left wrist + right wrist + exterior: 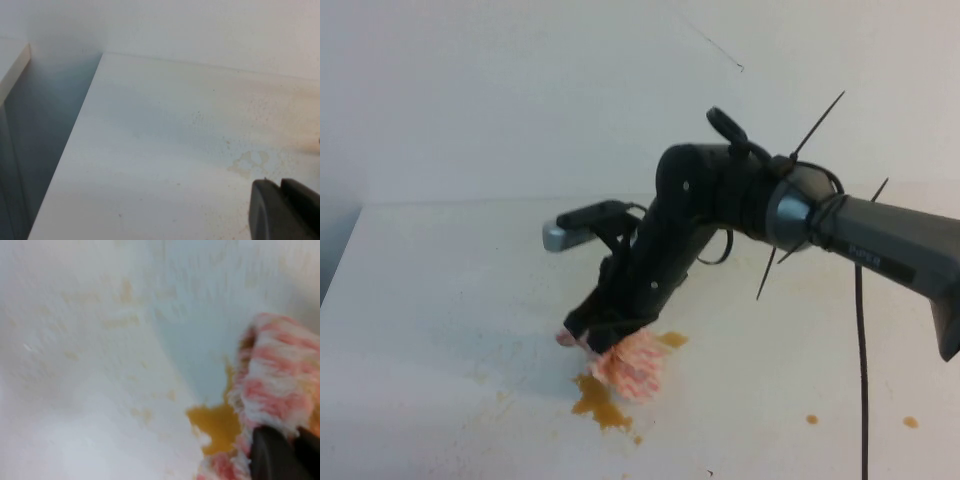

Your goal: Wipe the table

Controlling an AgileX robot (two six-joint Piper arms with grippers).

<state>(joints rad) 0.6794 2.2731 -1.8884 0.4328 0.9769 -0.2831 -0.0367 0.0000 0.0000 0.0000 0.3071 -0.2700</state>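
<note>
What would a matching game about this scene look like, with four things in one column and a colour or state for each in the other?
Things:
1. cloth
2. puddle
3. table
4. right gripper

Colour or state:
A. white
B. shut on the cloth, at the puddle's edge
C. pink and white stripes
D. orange-brown

Pairs: 1-C, 2-D, 3-A, 4-B.

Not in the game: the left gripper hangs over bare table, outside the high view.
</note>
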